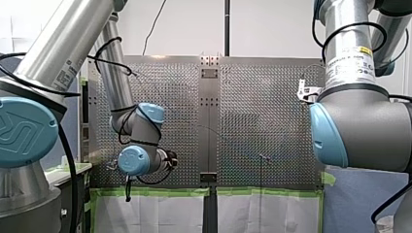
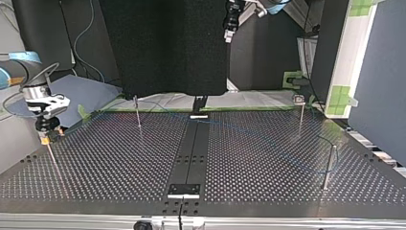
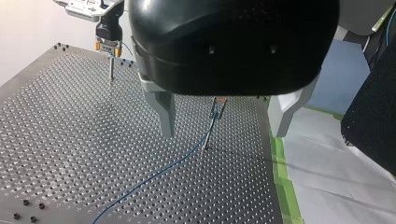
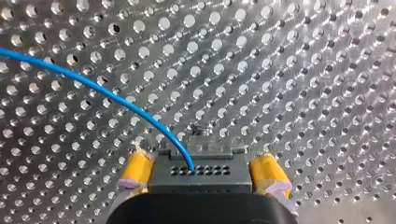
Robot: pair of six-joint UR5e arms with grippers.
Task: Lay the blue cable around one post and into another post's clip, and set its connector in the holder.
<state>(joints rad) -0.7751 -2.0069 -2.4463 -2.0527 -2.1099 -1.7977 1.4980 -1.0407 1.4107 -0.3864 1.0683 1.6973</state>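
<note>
In the right wrist view, my right claw (image 4: 201, 169) was clamped on the dark grey connector (image 4: 201, 181), with a yellow pad (image 4: 135, 168) pressed against each of its sides. The blue cable (image 4: 93, 86) left the connector's front face and curved away to one side over the perforated table (image 4: 303, 70) lying beyond it.

In the left wrist view, my left claw (image 3: 223, 134) hung above the table with its two metal fingers (image 3: 164, 112) spread wide and nothing held between them. Ahead of it, seen through the gap, stood a thin clip post (image 3: 208, 137). The cable ran across the table from the nearer side and rose alongside this post toward the small clip (image 3: 218, 103) at its top. I could not tell whether it sat inside the clip. Farther off, near the table's far corner, my right claw sat at the top of a corner post (image 3: 111, 70), and its orange-yellow pads showed there too.

In the top view, a right-hand post (image 2: 328, 165) stood nearest. A faint blue line of cable passed close by it and ran on across the table. Farther back, at the view's left, my right claw was just above its post. My left claw hung high at the top edge, well apart from the table.
</note>
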